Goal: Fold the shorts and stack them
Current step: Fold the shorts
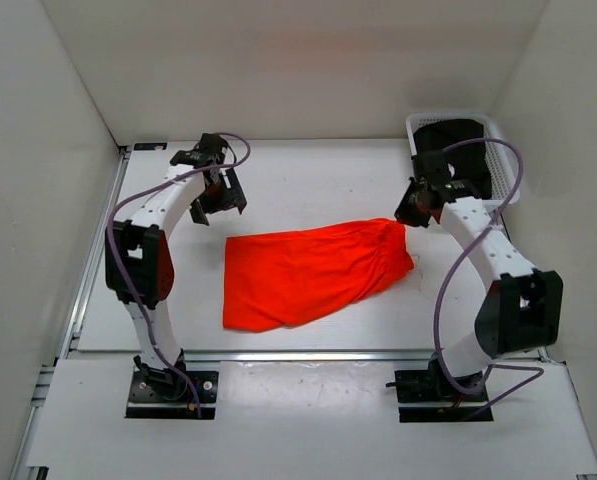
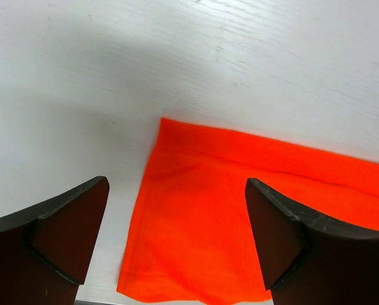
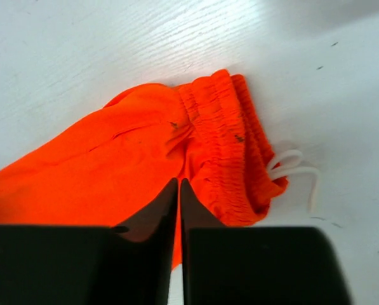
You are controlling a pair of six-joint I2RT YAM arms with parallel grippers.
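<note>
The orange-red shorts [image 1: 313, 272] lie flat and folded lengthwise in the middle of the table, waistband end to the right. My left gripper [image 1: 223, 200] is open and empty, hovering above the far left corner of the shorts [image 2: 240, 210]; its own view shows its jaws [image 2: 176, 183] spread wide over the hem corner. My right gripper [image 1: 410, 212] is shut with nothing between its fingers, just above the far end of the gathered waistband [image 3: 224, 140]; its fingertips [image 3: 179, 181] meet over the cloth. The white drawstring [image 3: 294, 166] loops out on the table beside the waistband.
A white basket [image 1: 498, 130] stands at the back right corner with a black garment [image 1: 458, 140] in it, right behind my right arm. White walls enclose the table on the left, back and right.
</note>
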